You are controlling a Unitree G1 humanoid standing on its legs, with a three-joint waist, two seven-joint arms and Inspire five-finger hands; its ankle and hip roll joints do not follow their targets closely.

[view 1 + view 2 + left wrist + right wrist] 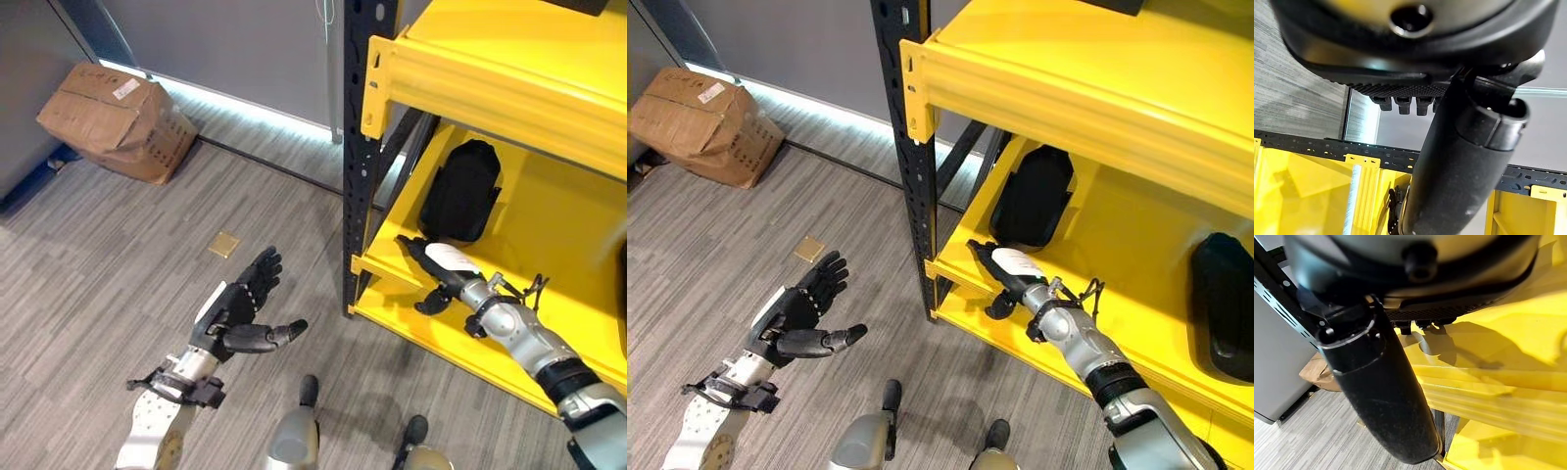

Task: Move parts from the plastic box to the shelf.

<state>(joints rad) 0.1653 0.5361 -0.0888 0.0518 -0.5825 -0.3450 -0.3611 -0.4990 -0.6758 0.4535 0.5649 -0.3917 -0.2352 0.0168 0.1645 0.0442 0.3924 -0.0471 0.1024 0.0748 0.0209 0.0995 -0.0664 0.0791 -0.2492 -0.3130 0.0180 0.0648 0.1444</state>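
Observation:
A black moulded part (460, 191) stands at the back of the yellow shelf's lower board (554, 230). A second black part (1225, 304) lies farther right on the same board. My right hand (438, 262), with a white cover on its back, hovers over the board's front edge just before the first part. Its fingers are straight, its thumb (1376, 391) is stretched out, and it holds nothing. My left hand (240, 305) is held out over the floor left of the shelf, palm facing inward, fingers spread and empty. Its thumb (1459, 161) is extended.
The shelf's black upright post (358, 147) stands between my two hands. A yellow upper beam (490, 88) overhangs the lower board. A cardboard box (118, 117) sits on the grey floor at the far left, and a small tan square (223, 244) lies near my left hand.

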